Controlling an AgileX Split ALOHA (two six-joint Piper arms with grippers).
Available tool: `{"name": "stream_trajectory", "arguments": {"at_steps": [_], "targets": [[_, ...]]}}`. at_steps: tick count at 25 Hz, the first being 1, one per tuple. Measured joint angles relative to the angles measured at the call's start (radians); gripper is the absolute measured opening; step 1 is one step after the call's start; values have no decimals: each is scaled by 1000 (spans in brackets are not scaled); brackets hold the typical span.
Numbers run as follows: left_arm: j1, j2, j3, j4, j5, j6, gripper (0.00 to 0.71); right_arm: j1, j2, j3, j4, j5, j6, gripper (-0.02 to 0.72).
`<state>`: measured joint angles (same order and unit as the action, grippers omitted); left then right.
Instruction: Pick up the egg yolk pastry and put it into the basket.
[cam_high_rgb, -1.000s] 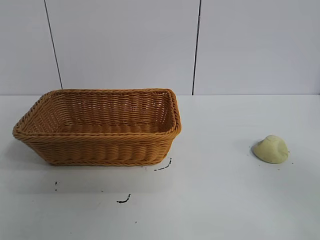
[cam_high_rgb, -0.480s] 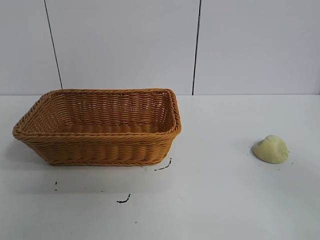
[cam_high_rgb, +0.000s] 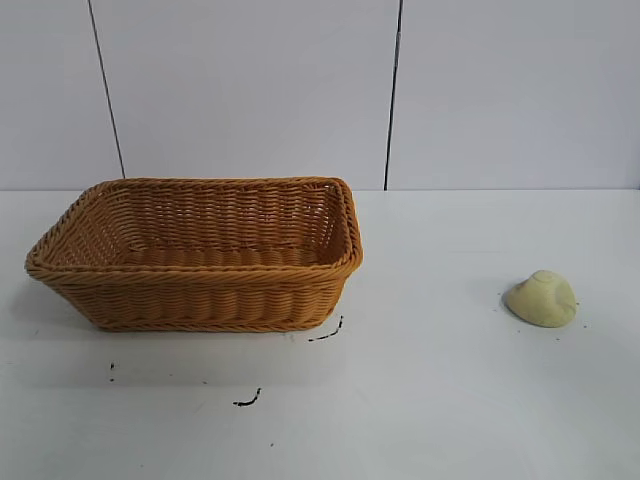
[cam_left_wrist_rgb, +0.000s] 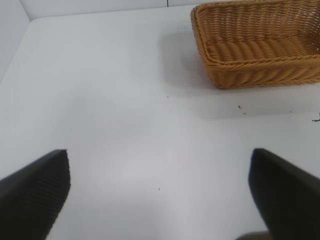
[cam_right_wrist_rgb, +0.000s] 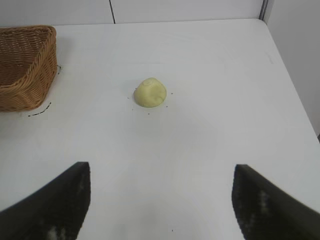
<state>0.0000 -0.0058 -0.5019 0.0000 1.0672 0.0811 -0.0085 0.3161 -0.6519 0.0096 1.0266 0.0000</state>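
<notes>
The egg yolk pastry (cam_high_rgb: 541, 298), a small pale yellow dome, lies on the white table at the right; it also shows in the right wrist view (cam_right_wrist_rgb: 150, 92). The orange-brown wicker basket (cam_high_rgb: 200, 295) stands at the left, empty; the left wrist view (cam_left_wrist_rgb: 250, 75) and the right wrist view (cam_right_wrist_rgb: 25, 95) show it too. My right gripper (cam_right_wrist_rgb: 161, 167) is open and empty above bare table, well short of the pastry. My left gripper (cam_left_wrist_rgb: 159, 152) is open and empty over bare table, away from the basket. Neither gripper appears in the exterior view.
Small black marks (cam_high_rgb: 247, 400) dot the table in front of the basket. A white wall with two dark vertical seams (cam_high_rgb: 393, 95) stands behind the table. The table's right edge (cam_right_wrist_rgb: 295, 95) runs well to the right of the pastry.
</notes>
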Motion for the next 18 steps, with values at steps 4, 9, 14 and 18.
{"name": "stream_trajectory", "arguments": {"at_steps": [4, 9, 14, 18], "targets": [[0, 0, 0, 0, 0, 0, 697, 0, 247, -121, 1, 0, 0, 626], [0, 0, 0, 0, 0, 0, 697, 0, 568, -291, 1, -1, 0, 638], [0, 0, 0, 0, 0, 0, 697, 0, 896, -468, 1, -14, 0, 637], [0, 0, 0, 0, 0, 0, 697, 0, 1124, -619, 1, -22, -19, 638]]}}
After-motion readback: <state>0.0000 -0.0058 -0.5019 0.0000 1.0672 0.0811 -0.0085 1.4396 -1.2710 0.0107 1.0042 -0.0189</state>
